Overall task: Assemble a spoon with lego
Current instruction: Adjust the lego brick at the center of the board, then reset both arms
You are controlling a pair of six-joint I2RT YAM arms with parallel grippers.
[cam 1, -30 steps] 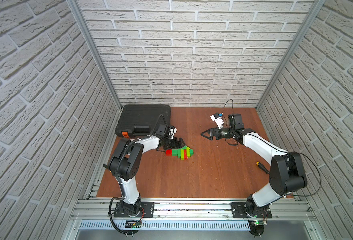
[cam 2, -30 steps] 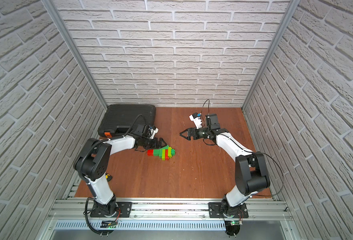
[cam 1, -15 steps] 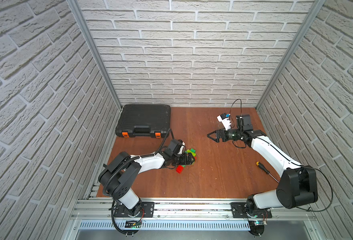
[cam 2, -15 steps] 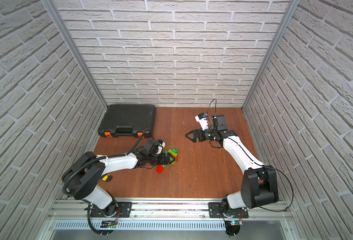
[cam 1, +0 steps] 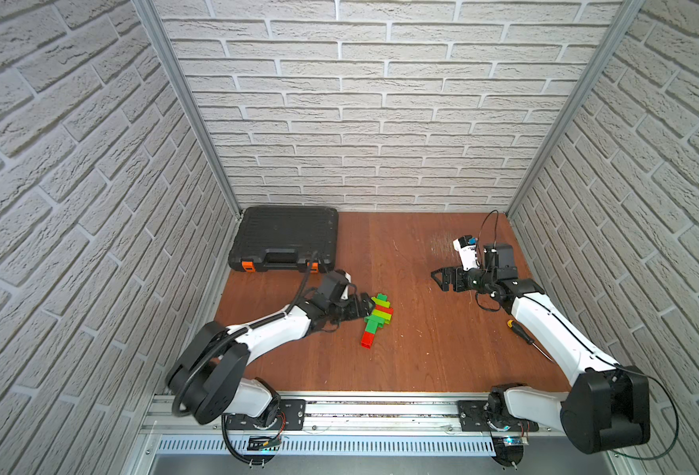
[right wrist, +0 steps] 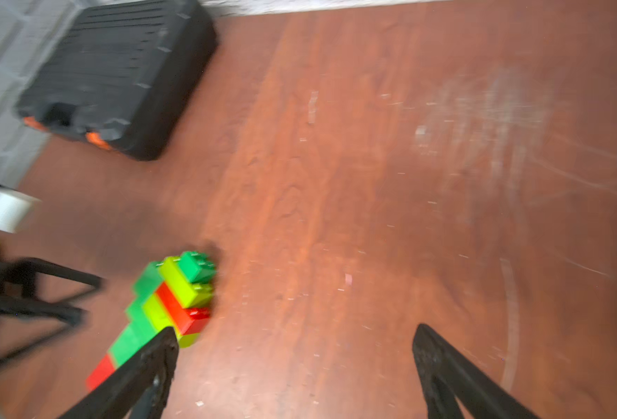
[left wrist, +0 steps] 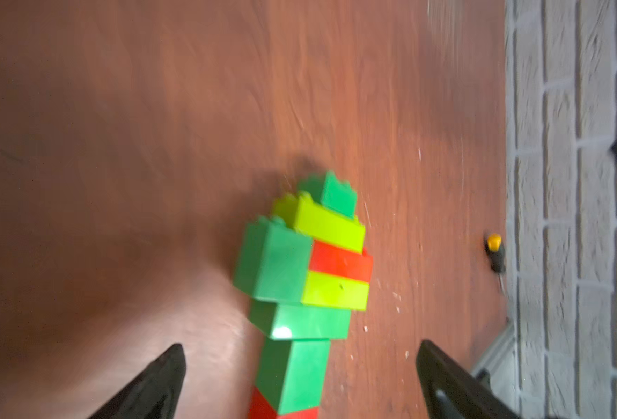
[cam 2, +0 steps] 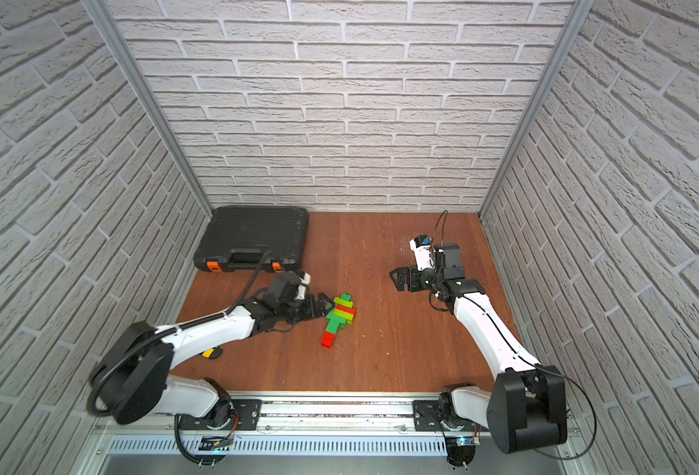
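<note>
Frame ctr., both top views: lego spoon [cam 1: 377, 318] lies flat on table [cam 1: 421, 349]. My left gripper [cam 1: 363, 307], jaws spread wide, sits just beside its head. My right gripper [cam 1: 442, 279], also spread & empty, hangs well apart, upper right.

Empty right hand [right wrist: 296, 332] spread wide; spoon [right wrist: 169, 301] flat on wood table [right wrist: 372, 181]; black toolcase [right wrist: 118, 72] beyond.

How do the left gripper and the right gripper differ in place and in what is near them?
The left gripper is close beside the spoon, at its head; the right gripper is far from it, over bare table. The left gripper is nearer the toolcase; the right gripper is nearer the screwdriver. Both are open and hold nothing.
</note>
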